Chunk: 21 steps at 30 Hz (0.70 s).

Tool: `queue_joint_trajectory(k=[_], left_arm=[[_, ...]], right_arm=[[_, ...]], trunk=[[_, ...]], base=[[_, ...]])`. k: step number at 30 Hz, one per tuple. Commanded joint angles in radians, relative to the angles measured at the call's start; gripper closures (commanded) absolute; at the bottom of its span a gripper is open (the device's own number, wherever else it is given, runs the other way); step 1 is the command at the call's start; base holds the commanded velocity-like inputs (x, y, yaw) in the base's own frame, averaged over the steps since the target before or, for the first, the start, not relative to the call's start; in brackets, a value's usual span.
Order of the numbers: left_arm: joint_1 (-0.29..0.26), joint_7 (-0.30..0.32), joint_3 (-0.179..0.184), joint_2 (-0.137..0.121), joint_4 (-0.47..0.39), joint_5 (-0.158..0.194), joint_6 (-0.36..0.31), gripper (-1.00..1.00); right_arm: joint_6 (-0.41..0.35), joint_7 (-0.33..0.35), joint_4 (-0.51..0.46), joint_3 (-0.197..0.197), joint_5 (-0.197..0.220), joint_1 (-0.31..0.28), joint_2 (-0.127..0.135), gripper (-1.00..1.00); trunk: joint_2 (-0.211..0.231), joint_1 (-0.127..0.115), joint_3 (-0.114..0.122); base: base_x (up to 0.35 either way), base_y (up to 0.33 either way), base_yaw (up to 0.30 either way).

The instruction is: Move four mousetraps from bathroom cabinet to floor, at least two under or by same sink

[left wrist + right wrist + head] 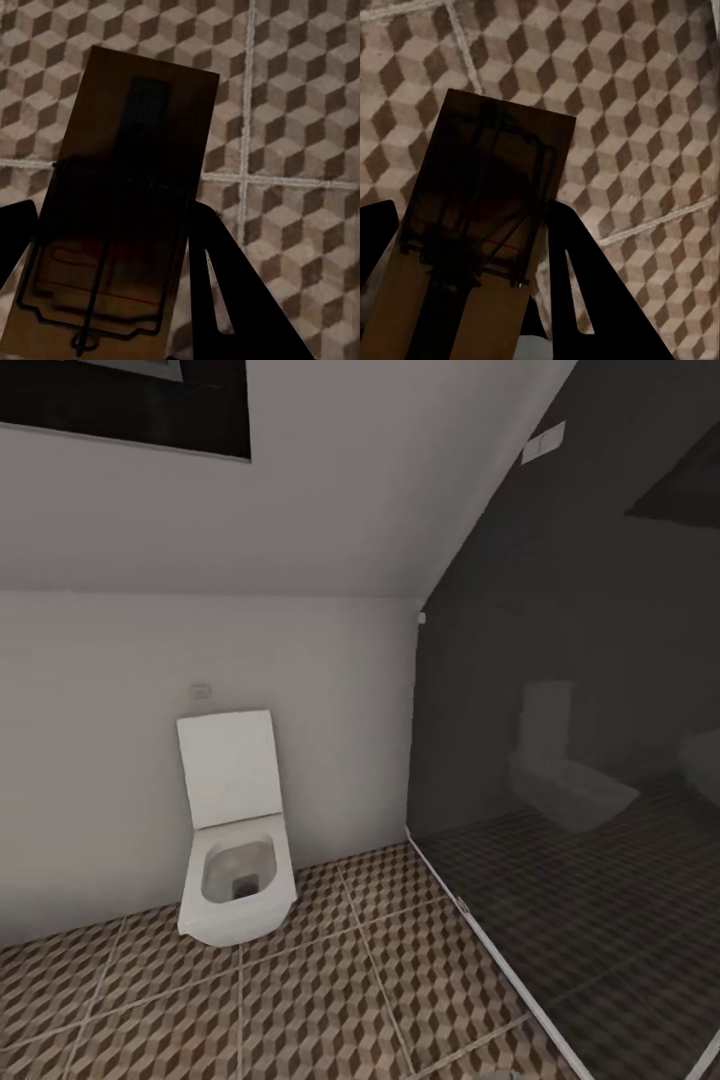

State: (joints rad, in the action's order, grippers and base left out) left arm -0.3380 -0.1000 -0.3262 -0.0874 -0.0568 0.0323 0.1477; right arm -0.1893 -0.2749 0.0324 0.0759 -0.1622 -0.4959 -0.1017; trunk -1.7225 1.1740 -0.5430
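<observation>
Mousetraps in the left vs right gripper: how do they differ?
The left gripper's mousetrap has its wire frame at the end nearest the fingers, with bare board at the far end. The right gripper's mousetrap is the reverse: wire parts toward the far end, bare board nearest the fingers. The left one's wire loop is wider and squarer. Both are flat wooden boards with a red mark, clamped between dark fingers above the cube-patterned bathroom floor.
</observation>
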Motion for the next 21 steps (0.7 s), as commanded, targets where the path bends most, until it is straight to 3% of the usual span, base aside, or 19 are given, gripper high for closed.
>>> queue_joint_trajectory(k=[1, 7, 14, 17, 21], left_arm=[[-0.001, 0.002, 0.0, 0.0, 0.002, 0.003, 0.004, 1.0], [-0.001, -0.001, -0.001, -0.002, 0.002, 0.02, 0.006, 1.0], [-0.001, -0.001, 0.003, -0.008, 0.002, 0.12, 0.006, 1.0], [-0.001, -0.001, 0.004, -0.015, 0.004, 0.145, 0.006, 1.0], [-0.001, 0.0, 0.006, -0.017, 0.003, 0.154, 0.006, 1.0]], right_arm=[[-0.002, -0.003, 0.001, 0.008, -0.01, -0.001, 0.0, 1.0], [-0.002, -0.003, 0.001, 0.008, -0.01, -0.001, 0.0, 1.0], [-0.002, -0.003, 0.001, 0.007, -0.01, -0.001, 0.002, 1.0], [-0.003, -0.003, 0.001, 0.007, -0.01, -0.001, 0.001, 1.0], [-0.004, -0.003, 0.001, 0.007, -0.01, -0.001, -0.002, 1.0]], trunk=[[0.0, 0.0, -0.001], [0.0, 0.0, -0.001], [0.0, 0.0, -0.001], [0.0, 0.0, -0.001], [0.0, 0.0, -0.001]], base=[[0.299, -0.193, 0.27], [0.299, -0.189, 0.27], [0.299, -0.181, 0.263], [0.221, -0.099, 0.12], [0.076, -0.032, 0.039]])
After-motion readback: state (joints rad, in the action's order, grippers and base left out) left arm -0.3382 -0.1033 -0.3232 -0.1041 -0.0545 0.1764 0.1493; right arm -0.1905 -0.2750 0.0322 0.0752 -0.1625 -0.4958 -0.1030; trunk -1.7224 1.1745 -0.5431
